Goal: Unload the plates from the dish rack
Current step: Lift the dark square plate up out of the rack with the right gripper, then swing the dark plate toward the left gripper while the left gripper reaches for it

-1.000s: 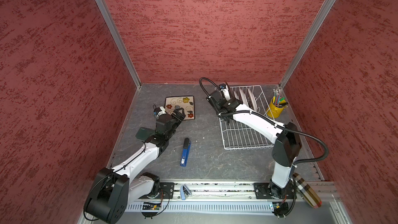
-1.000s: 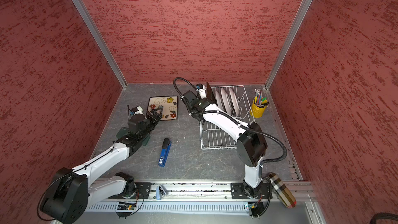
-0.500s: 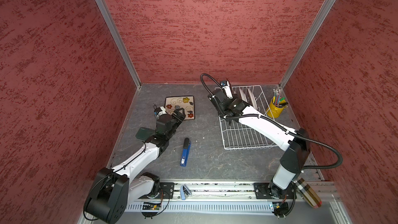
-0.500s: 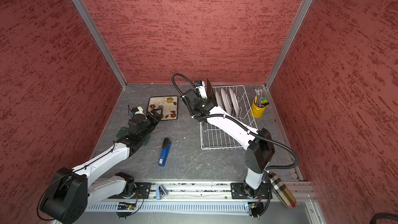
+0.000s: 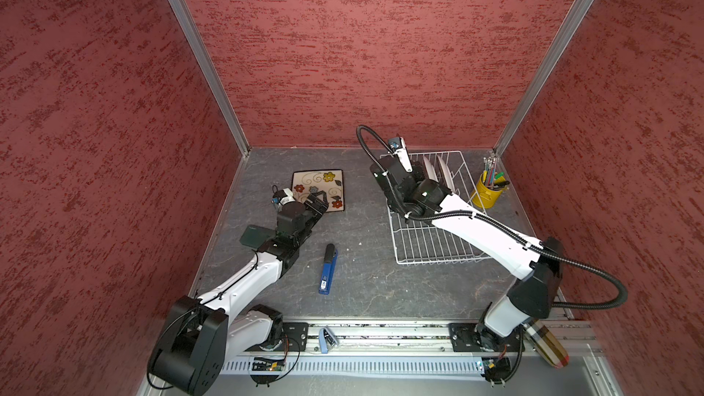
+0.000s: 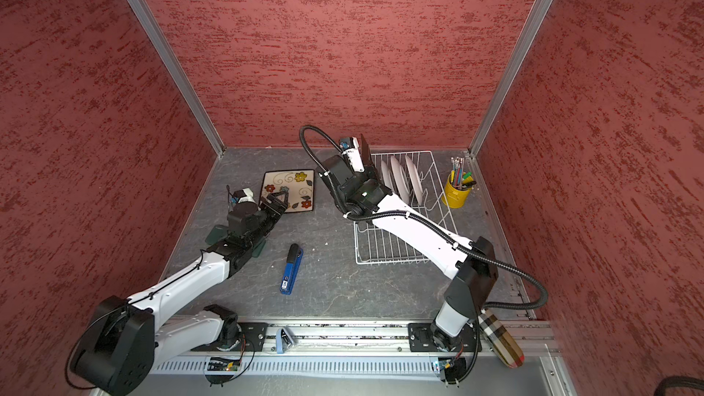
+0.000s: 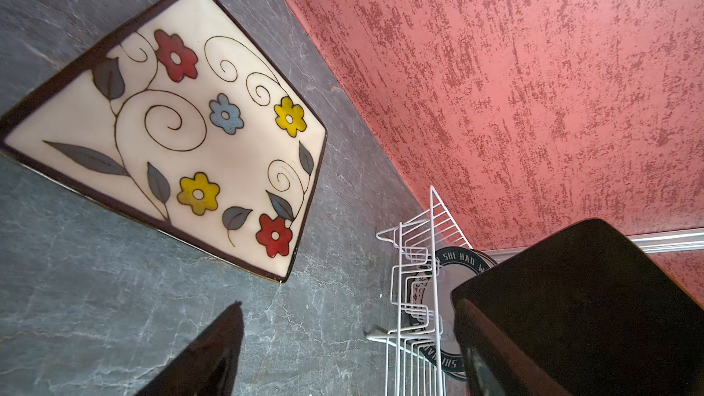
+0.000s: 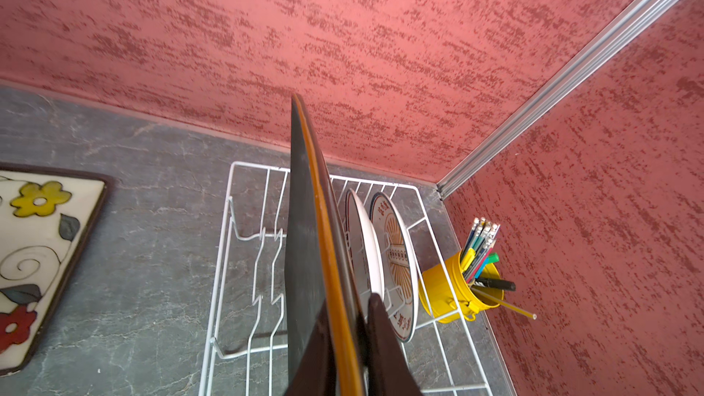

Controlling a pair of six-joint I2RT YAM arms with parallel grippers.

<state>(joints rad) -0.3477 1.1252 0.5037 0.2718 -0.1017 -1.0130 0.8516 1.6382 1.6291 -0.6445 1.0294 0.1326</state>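
Two square plates: one lies flat, the other is in a grip.
Flat plate (image 5: 320, 183) (image 7: 164, 127): flowered face up on the table (image 5: 362, 299), left of the rack (image 5: 430, 253) (image 8: 228, 260) and apart from it.
Held plate (image 8: 304, 241) (image 6: 365, 154): upright and edge-on above the rack's left end, dark back turned left. Whether its lower edge clears the prongs cannot be told.
Round plates (image 6: 398, 180) (image 8: 396, 260): three show in a top view. They stand on edge side by side in the rack's far half, just right of the held plate. One bears a sunburst; the left wrist view shows a dark lettered rim.
Rack, near half: bare wire, with the right arm reaching over it.
Right gripper (image 8: 344, 321): jaws pinching the held plate at its near edge, one finger on each face.
Left gripper (image 5: 319, 201) (image 6: 277, 201): jaws spread wide, well above the level of the flat plate and not touching it.
Slab (image 5: 253, 236): dark green, on the table, partly under the left arm.
Stapler (image 5: 328, 268) (image 6: 291, 268): blue, lying on the table between the two arms.
Cup (image 5: 489, 194) (image 8: 457, 291): yellow, full of pens, just beside the rack's right side near the far corner.
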